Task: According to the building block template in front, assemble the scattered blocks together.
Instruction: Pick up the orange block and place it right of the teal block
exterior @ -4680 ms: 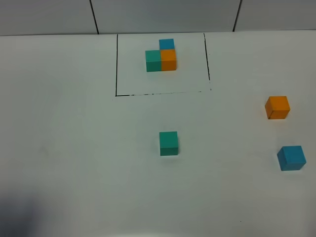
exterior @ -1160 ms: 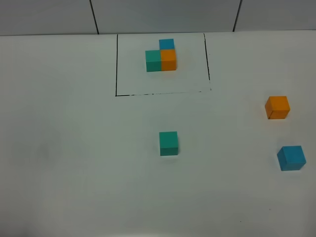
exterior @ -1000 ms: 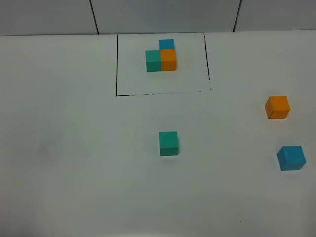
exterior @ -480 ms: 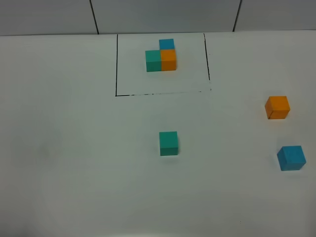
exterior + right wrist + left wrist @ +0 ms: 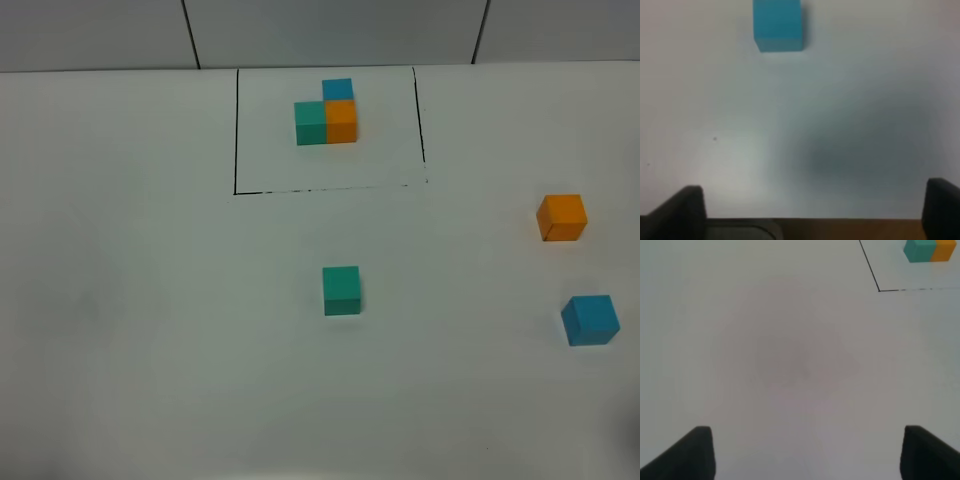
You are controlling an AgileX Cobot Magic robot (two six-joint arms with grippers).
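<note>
Moved since earlier: nothing; your three loose cubes sit as before.
Left gripper [image 5: 807, 452]: jaws wide, empty, over bare white table [image 5: 150, 300], left of and nearer than the building block template [image 5: 326, 118].
Teal-green matte cube [image 5: 341, 290]: directly before the template.
Orange matte cube [image 5: 561, 217]: well right of it.
Blue matte cube [image 5: 590, 320]: farther right, nearer.
Right gripper [image 5: 815, 210]: jaws wide, empty, facing the blue cube.
</note>
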